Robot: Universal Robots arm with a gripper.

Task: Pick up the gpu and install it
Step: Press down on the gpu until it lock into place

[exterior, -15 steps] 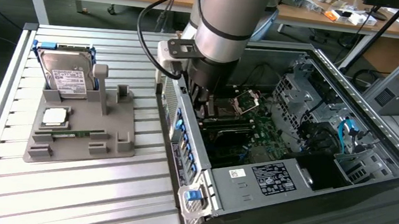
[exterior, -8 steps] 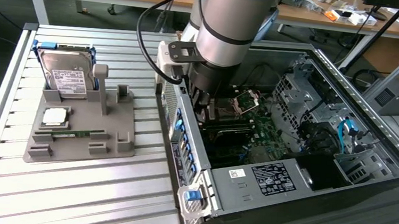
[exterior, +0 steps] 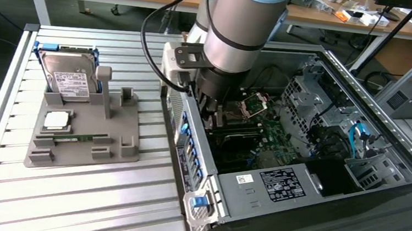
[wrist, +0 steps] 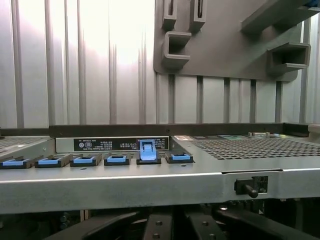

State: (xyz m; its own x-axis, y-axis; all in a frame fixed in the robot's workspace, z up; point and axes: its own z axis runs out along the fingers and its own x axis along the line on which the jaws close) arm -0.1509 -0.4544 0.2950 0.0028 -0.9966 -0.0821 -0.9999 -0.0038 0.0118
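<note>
My gripper [exterior: 213, 116] is lowered into the open computer case [exterior: 381, 135], close to the case's rear wall on the exterior view's left, above the motherboard [exterior: 264, 131]. The arm's thick grey wrist covers most of it. The gpu is hidden: I cannot make out a card under the arm. In the wrist view I look across the case's rear wall [wrist: 150, 180] at a row of blue slot clips [wrist: 116, 160]. One blue clip [wrist: 147, 149] stands raised above the others. Dark shapes [wrist: 165, 225] lie close below the camera.
On the slatted table at the exterior view's left a grey holder [exterior: 87, 134] carries a silver hard drive [exterior: 69, 80], a processor [exterior: 56, 119] and a green memory stick [exterior: 72, 136]. The power supply [exterior: 281, 185] fills the case's near end. Cables hang behind the arm.
</note>
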